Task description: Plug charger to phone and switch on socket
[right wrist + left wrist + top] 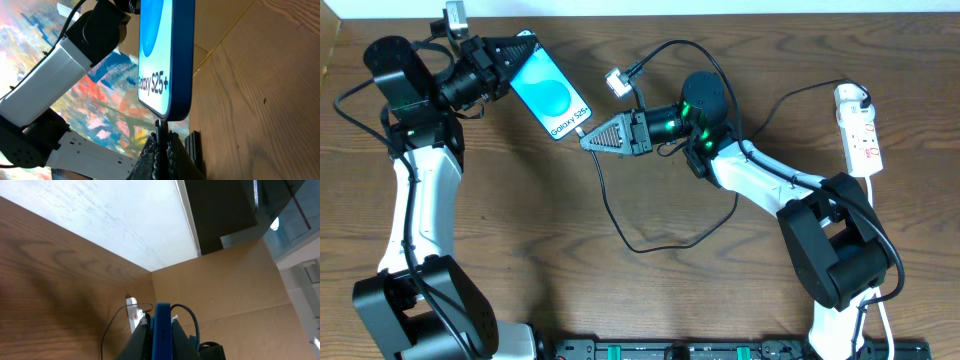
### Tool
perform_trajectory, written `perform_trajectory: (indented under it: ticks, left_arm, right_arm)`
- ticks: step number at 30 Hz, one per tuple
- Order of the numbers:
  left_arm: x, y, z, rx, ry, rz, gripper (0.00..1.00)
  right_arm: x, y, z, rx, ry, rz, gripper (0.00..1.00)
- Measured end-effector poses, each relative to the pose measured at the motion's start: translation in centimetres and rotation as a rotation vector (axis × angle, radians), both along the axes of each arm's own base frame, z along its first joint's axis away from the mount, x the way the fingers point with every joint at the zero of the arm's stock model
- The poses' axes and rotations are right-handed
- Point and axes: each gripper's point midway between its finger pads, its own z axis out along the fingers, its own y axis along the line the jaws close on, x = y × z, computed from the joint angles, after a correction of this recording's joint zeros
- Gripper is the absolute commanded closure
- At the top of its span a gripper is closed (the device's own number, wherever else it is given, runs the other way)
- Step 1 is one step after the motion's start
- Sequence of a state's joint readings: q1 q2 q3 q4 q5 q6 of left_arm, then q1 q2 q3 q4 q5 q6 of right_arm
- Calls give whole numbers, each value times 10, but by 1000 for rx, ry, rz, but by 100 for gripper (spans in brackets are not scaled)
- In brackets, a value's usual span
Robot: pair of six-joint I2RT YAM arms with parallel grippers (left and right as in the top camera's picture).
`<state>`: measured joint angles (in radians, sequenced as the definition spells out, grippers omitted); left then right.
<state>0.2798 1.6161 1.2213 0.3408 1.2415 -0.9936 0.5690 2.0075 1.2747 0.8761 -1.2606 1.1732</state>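
Observation:
My left gripper [518,55] is shut on the top end of the phone [550,95] and holds it tilted off the table, blue screen up. The left wrist view shows the phone's blue edge [162,330] clamped between the fingers [142,335]. My right gripper [587,139] is shut on the charger's black connector tip [161,129]. The tip stands right at the phone's bottom edge [170,112], touching it. The charger's black cable [650,247] loops over the table. The white socket [860,128] lies at the far right, away from both grippers.
The small white block [617,81] on a black cable is the right arm's wrist camera, mounted by the right gripper. The socket's white cord [873,200] runs down past the right arm's base [835,250]. The left arm [60,55] fills the left of the right wrist view.

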Motion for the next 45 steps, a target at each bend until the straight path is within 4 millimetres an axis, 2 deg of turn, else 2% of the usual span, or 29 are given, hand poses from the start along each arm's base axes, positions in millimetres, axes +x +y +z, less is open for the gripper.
perform_trajectory:
  ticks: [31,45]
  left_arm:
    - [1,-7,0,4,-2,-5,93]
    - [0,-8,0,23,-31,-15,92]
  right_arm:
    - [-4,-1,3,11,-23,23,99]
    - [-4,-1,3,-8,43,26,99]
